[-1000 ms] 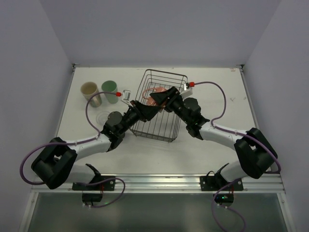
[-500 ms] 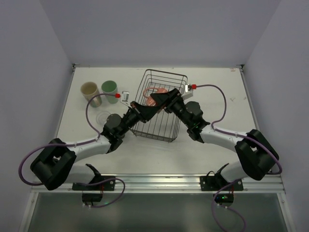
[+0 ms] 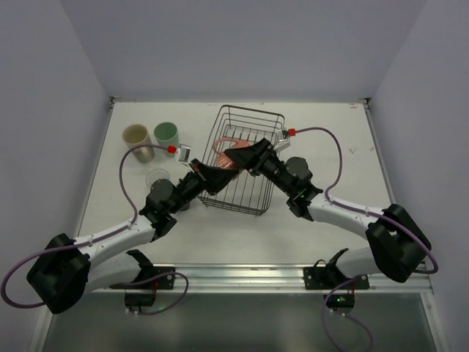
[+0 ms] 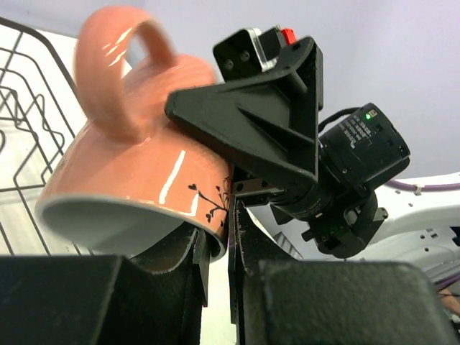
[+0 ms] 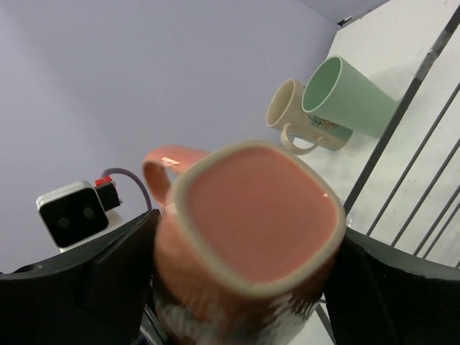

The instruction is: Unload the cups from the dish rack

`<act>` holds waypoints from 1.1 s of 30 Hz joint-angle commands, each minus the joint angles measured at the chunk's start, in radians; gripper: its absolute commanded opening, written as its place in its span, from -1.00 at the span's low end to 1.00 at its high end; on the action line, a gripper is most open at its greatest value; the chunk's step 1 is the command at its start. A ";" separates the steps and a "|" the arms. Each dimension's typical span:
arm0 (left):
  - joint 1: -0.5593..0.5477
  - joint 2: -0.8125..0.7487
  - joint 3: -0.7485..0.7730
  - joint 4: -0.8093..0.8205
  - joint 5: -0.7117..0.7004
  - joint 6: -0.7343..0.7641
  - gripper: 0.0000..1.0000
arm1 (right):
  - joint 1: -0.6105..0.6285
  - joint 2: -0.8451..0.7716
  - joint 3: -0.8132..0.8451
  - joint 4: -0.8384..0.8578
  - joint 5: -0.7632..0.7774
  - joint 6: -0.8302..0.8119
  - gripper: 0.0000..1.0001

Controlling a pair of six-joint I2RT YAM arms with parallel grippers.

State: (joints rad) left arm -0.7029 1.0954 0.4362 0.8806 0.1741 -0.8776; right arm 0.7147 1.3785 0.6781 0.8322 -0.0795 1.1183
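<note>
Left wrist: left claw (image 4: 219,241) pinches salmon mug (image 4: 136,169) (by rim).

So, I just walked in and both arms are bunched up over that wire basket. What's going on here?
Both arms meet over the dish rack on one salmon-pink mug. The left pincer pinches its rim while the right pincer is open around its body, so it looks like a handover. A mint-green cup and a cream cup stand on the table left of the rack.
</note>
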 commanded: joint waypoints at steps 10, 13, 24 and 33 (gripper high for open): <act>0.022 -0.042 0.027 0.057 -0.131 0.078 -1.00 | -0.152 -0.044 -0.026 0.018 -0.235 -0.015 0.98; 0.022 -0.025 0.045 0.046 -0.111 0.077 -1.00 | -0.164 -0.055 -0.032 0.016 -0.229 -0.026 0.98; 0.020 -0.150 0.303 -0.577 -0.005 0.301 -1.00 | -0.333 -0.243 -0.114 -0.106 -0.278 -0.093 0.98; 0.022 -0.200 0.591 -1.242 0.102 0.471 -1.00 | -0.362 -0.371 0.023 -0.632 -0.181 -0.391 0.98</act>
State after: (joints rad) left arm -0.6819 0.9123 0.9112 -0.1162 0.1963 -0.5163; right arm 0.3630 1.0515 0.6231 0.4034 -0.2989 0.8719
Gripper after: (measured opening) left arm 0.170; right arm 0.987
